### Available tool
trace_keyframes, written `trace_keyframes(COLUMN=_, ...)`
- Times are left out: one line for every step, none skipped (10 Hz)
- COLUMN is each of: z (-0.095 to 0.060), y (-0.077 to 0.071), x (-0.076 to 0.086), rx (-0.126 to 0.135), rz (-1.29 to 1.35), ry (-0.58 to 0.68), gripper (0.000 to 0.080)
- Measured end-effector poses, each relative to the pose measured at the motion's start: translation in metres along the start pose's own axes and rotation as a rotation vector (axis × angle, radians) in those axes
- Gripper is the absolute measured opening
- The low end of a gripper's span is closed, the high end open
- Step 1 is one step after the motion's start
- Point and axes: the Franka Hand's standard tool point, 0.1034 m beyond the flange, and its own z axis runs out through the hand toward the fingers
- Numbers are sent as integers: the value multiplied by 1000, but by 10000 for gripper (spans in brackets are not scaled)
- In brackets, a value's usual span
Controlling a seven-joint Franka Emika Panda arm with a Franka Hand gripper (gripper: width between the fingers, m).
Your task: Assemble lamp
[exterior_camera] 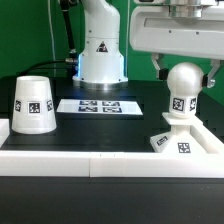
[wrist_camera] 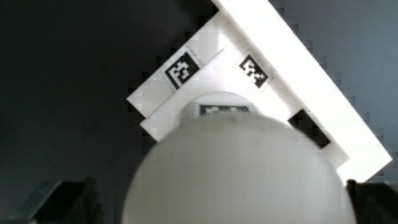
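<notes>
Jaws apart, one finger [wrist_camera: 68, 203] on each side of the bulb's [exterior_camera: 183, 88] round head. No contact visible in either view; gap on both sides looks small.

Bulb: directly under the jaws, upright, stem down on the base [exterior_camera: 165, 143]. Cannot tell whether the stem is fully seated or only resting there.

Handling, my estimate:
- All three parts are white hard plastic. Likely light and stiff, with no give under the pads.
- The head is smooth and domed. Pads closing high on the curve would tend to slide off upward. Better hold: at the widest girth of the head, or lower on the straight stem where the tag sits.
- The bulb is tall on a narrow foot, so a sideways nudge from one finger could tip it or drag the base along.
- The base is angular with sloping sides, lying low beneath the jaws. It offers little to grip from above and probably shifts easily on the worktop.

Shade [exterior_camera: 32, 103]: well away from the jaws toward the exterior view's left, standing with its wide end down. Large, tapered and smooth; the narrower top is the likelier place to grip.

Surface: worktop [exterior_camera: 110, 130] black, matte, flat. A raised white rail [exterior_camera: 100, 162] runs along its near edge, and a stretch of it lies just beside the base, so the base could be braced against it.

Room: open worktop between jaws and shade. The marker board [exterior_camera: 100, 105] lies flat there, and the robot pedestal [exterior_camera: 100, 50] stands behind it. Nothing tall stands in between.
</notes>
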Motion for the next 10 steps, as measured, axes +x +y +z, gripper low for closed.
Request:
trace_keyframes(z=0, y=-3, x=0, rx=2, rz=-115, ry=19, gripper=696)
trace_keyframes(z=0, y=-5, x=-1, rx=6, rz=-168, ry=25, gripper=696)
trace_keyframes(z=0, y=-7, x=-1, rx=7, rz=-238, ry=32, gripper=698)
trace_keyframes(z=0, y=-6, x=-1, rx=6, rz=-322, ry=32, gripper=698)
trace_keyframes(z=0, y=-6, x=0, rx=4, rz=-393, ry=32, gripper=698)
trace_keyframes(z=0, y=-6, x=0, rx=3, rz=-452, ry=32, gripper=698)
trace_keyframes(z=0, y=-6, x=0, rx=1, rz=-550, ry=33, gripper=698)
trace_keyframes(z=0, y=-5, x=5, rx=0, rz=-723, ry=50, gripper=698)
trace_keyframes(z=0, y=-5, x=6, rx=-2, rz=-837, ry=52, gripper=698)
trace_keyframes(z=0, y=-5, x=6, rx=-4, rz=-945, ry=53, gripper=698)
